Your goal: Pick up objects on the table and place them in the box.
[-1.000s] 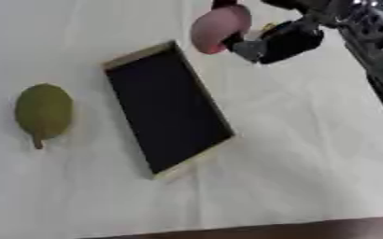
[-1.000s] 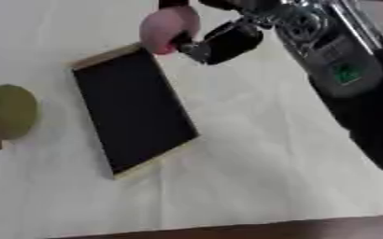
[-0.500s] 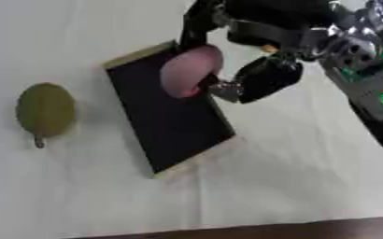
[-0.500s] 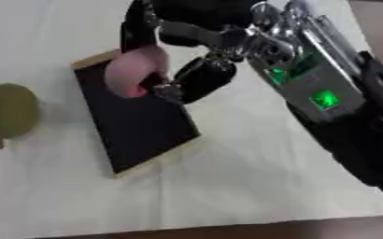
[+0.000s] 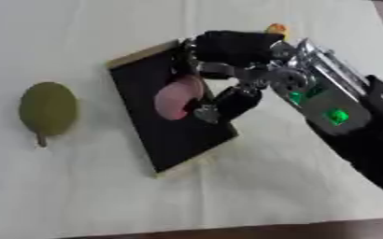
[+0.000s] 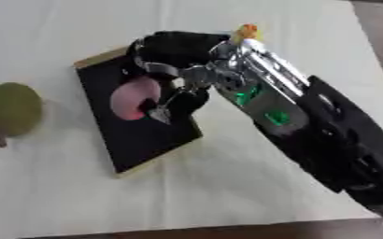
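Right robot hand: reached in from the right, over the box, fingers curled round the pink object. Pink object: held just above the dark box floor, on the hand's left side, within the box's far half; contact with the floor could not be told. Box: long axis ran from far-left to near-right on the desk. Green fruit: on the desk, well left of the box, apart from it. Left robot hand: not seen.
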### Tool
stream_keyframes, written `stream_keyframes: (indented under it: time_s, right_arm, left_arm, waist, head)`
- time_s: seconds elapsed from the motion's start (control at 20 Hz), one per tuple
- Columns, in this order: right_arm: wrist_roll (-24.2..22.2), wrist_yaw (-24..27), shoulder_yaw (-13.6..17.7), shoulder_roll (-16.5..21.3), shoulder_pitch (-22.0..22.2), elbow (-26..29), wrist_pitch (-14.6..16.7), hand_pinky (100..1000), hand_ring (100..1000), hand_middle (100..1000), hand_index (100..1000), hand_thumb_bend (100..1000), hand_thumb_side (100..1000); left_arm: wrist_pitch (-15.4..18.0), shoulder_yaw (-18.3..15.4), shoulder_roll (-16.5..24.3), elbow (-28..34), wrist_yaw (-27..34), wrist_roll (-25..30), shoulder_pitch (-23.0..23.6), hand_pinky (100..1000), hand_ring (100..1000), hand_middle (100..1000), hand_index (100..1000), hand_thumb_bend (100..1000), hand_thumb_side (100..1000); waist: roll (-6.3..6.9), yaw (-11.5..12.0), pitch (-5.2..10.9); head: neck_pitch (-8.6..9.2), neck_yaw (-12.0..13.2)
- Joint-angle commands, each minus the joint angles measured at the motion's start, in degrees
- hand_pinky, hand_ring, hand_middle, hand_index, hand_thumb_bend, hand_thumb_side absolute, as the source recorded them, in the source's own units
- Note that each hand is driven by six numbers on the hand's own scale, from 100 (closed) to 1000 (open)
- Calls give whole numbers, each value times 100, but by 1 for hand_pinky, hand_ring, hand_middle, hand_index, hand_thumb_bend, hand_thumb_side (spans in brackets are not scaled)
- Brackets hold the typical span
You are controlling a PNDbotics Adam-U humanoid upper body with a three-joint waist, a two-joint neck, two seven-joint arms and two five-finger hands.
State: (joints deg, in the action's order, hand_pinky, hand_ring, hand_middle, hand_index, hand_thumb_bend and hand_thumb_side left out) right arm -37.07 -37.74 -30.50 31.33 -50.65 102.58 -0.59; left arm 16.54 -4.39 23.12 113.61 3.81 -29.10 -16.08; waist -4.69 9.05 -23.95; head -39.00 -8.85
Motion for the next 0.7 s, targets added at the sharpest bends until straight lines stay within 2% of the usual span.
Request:
stream_keyframes:
  time_s: [0.05,0.25,0.35,0.5,0.7]
  right_arm:
    - [-17,-92,-22,2,-61,-87,159,830,731,658,760,190,100]
    - [-139,-80,-48,-5,-54,-107,412,859,805,758,841,282,100]
    - [-179,-87,-27,7,-50,-83,531,881,841,795,869,318,145]
    - [-194,-129,22,31,-34,-31,643,902,874,830,896,382,222]
    - [-150,-192,130,64,-11,105,706,909,885,841,902,408,240]
  left_arm:
    - [7,-17,54,98,11,29,-57,686,807,821,816,466,667]
    - [4,-20,52,98,13,31,-54,686,807,821,816,465,667]
    - [2,-21,49,98,15,32,-53,686,808,821,816,465,667]
    - [0,-23,47,98,16,33,-53,687,808,821,816,465,667]
    - [-3,-25,43,98,17,34,-46,687,808,822,816,465,667]
  waist:
    - [33,9,125]
    - [36,6,128]
    - [38,-1,131]
    - [40,-10,133]
    - [42,-23,134]
  head:
    - [9,-6]
    - [16,-5]
    - [23,0]
    - [31,5]
    - [36,19]
